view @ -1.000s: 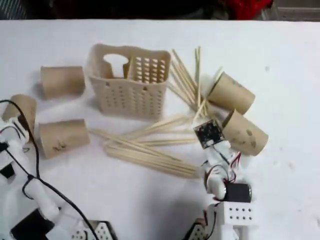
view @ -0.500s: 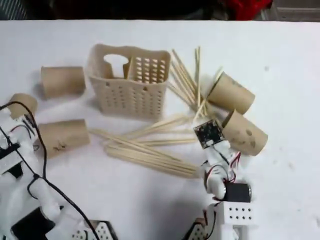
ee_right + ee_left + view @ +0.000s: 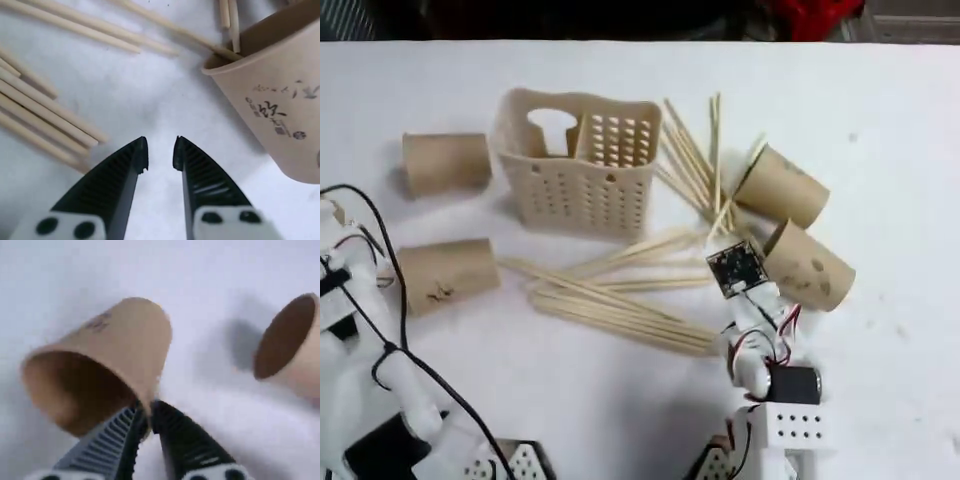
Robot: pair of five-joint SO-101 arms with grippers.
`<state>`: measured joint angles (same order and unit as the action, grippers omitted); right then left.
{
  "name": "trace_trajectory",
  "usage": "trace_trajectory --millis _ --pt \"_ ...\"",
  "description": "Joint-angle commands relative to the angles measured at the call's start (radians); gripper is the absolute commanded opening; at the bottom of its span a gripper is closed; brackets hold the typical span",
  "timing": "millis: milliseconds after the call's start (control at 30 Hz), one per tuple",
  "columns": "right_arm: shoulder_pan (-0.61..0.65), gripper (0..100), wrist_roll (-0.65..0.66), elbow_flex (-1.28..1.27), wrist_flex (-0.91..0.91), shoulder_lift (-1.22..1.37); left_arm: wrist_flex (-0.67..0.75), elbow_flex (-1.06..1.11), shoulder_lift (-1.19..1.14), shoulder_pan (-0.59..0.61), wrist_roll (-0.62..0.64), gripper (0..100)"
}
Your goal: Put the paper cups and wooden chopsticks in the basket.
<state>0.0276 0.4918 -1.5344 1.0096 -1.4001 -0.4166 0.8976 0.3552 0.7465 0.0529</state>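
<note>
Left wrist view: the left gripper (image 3: 145,417) is pinched on the rim of a paper cup (image 3: 107,352), the thin wall caught between its two fingers, so the step in hand is judged to be the pick-up of one cup for the basket (image 3: 582,175). The paper cup's long axis runs away from the wrist, open mouth toward the gripper and closed base pointing off from it; whether it is clear of the table (image 3: 880,100) cannot be told. A second cup (image 3: 290,337) lies on its side nearby, mouth toward the camera. High view: the basket stands upright, opening upward, with lying cups to either side of it and loose chopsticks (image 3: 620,305) spread on the table in front of it and beside it. Right wrist view: the right gripper (image 3: 160,150) has its jaws a little apart and holds nothing, over bare table between the chopsticks and a lying cup (image 3: 280,105). The next move probably calls for carrying the paper cup over the basket's open top and lowering it base-first before release, since a rim pinch lets a light cup swing.
</note>
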Motion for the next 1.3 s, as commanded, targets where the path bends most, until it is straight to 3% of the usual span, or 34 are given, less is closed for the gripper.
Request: trace_trajectory --millis 0,233,333,467,600,733,833,1067,1267 --pt "-0.004 9.2 -0.005 0.008 -0.016 -0.007 -0.233 -0.213 0.047 -0.01 -0.046 2" --pt "-0.004 9.2 -0.005 0.008 -0.016 -0.007 -0.615 -0.649 0.047 -0.024 -0.144 2" --pt "-0.004 9.2 -0.005 0.008 -0.016 -0.007 -0.813 -0.908 0.047 -0.084 -0.17 2" --pt "-0.004 9.2 -0.005 0.008 -0.016 -0.007 -1.082 -1.295 0.039 -0.277 -0.226 2" --pt "-0.004 9.2 -0.005 0.008 -0.016 -0.007 -1.26 -1.56 0.036 -0.552 -0.292 2" --pt "-0.004 9.2 -0.005 0.006 -0.016 -0.007 -1.306 -1.597 0.035 -0.806 -0.313 2" --pt "-0.004 9.2 -0.005 0.006 -0.016 -0.007 -1.306 -1.556 -0.024 -0.92 -0.347 2" --pt "-0.004 9.2 -0.005 0.006 -0.016 -0.007 -1.369 -1.64 -0.291 -0.894 -0.382 2" --pt "-0.004 9.2 -0.005 0.006 -0.016 -0.007 -1.373 -1.665 -0.321 -0.825 -0.387 2"
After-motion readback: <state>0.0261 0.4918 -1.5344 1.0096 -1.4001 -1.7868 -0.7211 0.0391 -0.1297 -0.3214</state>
